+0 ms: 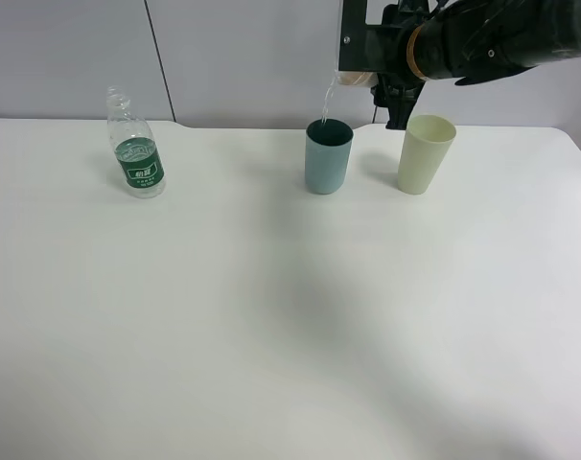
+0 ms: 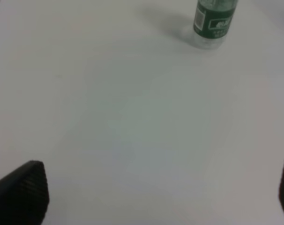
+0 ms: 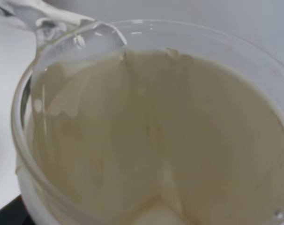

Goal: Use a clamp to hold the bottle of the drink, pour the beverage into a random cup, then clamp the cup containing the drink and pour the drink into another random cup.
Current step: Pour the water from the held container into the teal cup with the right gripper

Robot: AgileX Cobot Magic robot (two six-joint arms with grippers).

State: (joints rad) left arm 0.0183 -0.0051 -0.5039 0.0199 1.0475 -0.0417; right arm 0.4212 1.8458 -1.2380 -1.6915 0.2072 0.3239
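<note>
My right gripper (image 1: 365, 59) is high at the back, shut on the clear cup (image 1: 356, 80), which is tipped over the teal cup (image 1: 328, 156). A thin stream of clear beverage (image 1: 326, 102) falls from its rim into the teal cup. The right wrist view is filled by the tilted cup's beige inside (image 3: 151, 140), with liquid running over its clear rim (image 3: 81, 40). The bottle (image 1: 137, 149) stands upright at the back left, and its green label also shows in the left wrist view (image 2: 214, 21). My left gripper (image 2: 156, 194) hangs open over bare table, well short of the bottle.
A taller pale yellow-green tumbler (image 1: 426, 153) stands just right of the teal cup, beneath my right arm. The white table (image 1: 271, 326) stretches wide toward the front. A grey wall runs behind the table's back edge.
</note>
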